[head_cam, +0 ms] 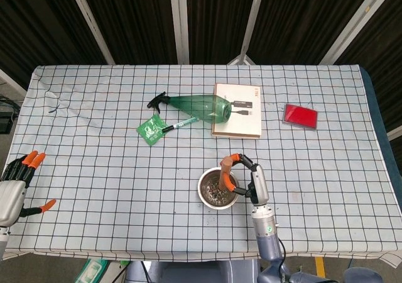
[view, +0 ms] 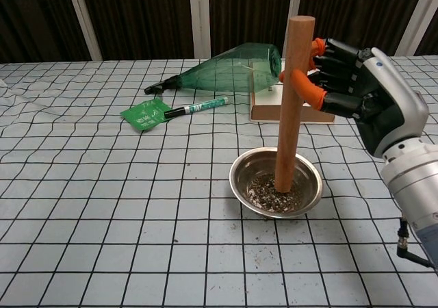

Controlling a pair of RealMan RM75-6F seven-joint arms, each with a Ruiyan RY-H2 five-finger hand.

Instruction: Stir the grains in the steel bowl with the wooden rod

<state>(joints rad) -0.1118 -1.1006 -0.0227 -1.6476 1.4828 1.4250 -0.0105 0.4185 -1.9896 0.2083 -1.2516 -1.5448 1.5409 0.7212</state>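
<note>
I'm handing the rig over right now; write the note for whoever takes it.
Right hand: grips the wooden rod near its top, upright, with its lower end down in the grains.
Left hand: holds nothing, fingers apart, at the near left edge of the table, far from the work.
Steel bowl: on the checked cloth at the near middle; a few grains lie scattered on the cloth in front of it.
Done: rod picked up and set in the bowl.
Left: stir on; how well the grains are mixed cannot be judged. Keep the rod inside the rim.
</note>
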